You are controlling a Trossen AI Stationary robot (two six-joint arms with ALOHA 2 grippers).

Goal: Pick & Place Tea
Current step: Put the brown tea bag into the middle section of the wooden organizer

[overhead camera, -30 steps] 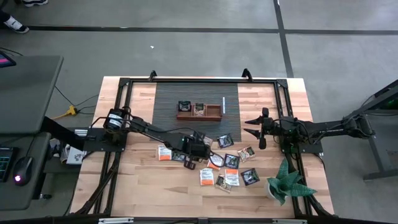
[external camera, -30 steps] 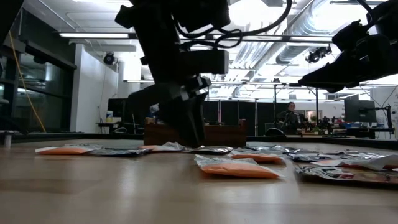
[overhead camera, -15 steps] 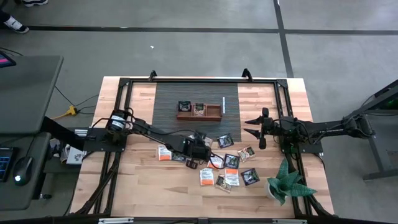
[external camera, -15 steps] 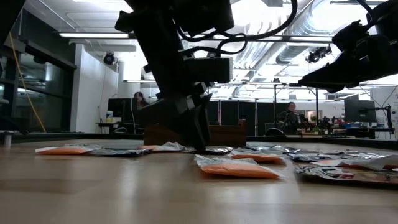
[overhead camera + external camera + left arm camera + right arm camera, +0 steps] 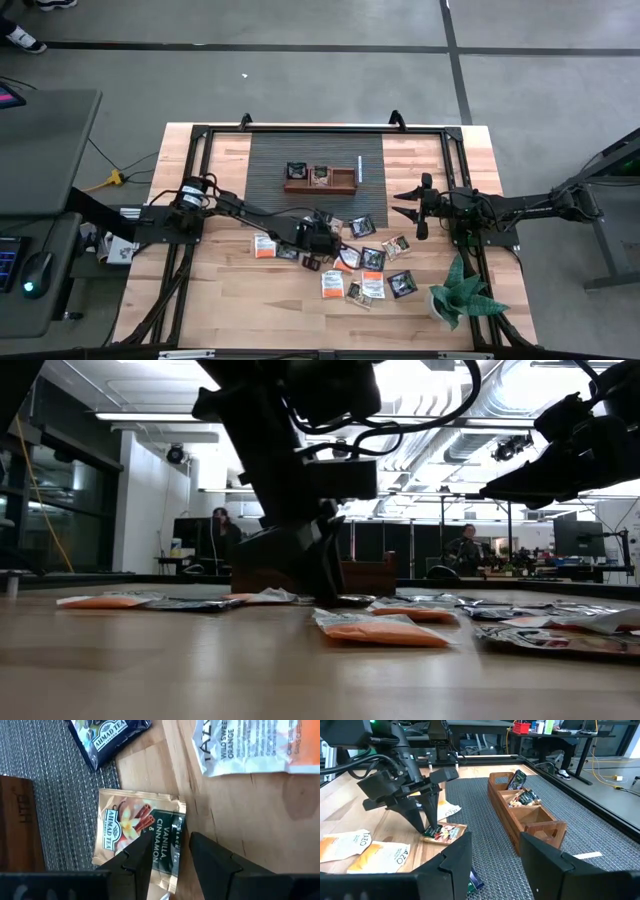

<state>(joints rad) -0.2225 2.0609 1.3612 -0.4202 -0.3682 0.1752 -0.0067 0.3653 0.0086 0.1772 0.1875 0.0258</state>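
Several tea sachets (image 5: 362,272), orange-and-white, dark and beige, lie flat and scattered on the wooden table. A beige vanilla-cinnamon sachet (image 5: 135,832) lies half on the grey mat (image 5: 270,170), half on the wood. My left gripper (image 5: 170,842) stands open over this sachet's edge, pointing steeply down. One finger (image 5: 142,855) is over the sachet's face, the other (image 5: 205,855) over the bare wood beside it. My right gripper (image 5: 402,204) waits open above the table's right side, with nothing between its fingers. My left gripper has its fingertips (image 5: 427,827) down at the level of the beige sachet's edge (image 5: 177,827), coming steeply from above. The sachet lies flat. Whether the fingertips touch it, I cannot tell.
The brown wooden tray (image 5: 320,184) stands on the mat at the far middle, with sachets in two compartments. A dark sachet (image 5: 107,737) and an orange-and-white one (image 5: 245,745) lie close to the beige one. A green potted plant (image 5: 460,295) sits at the near right.
My left gripper has edged down and toward the beige sachet at the mat's edge, tipping slightly steeper. Its finger gap looks unchanged. The sachets have stayed where they were.
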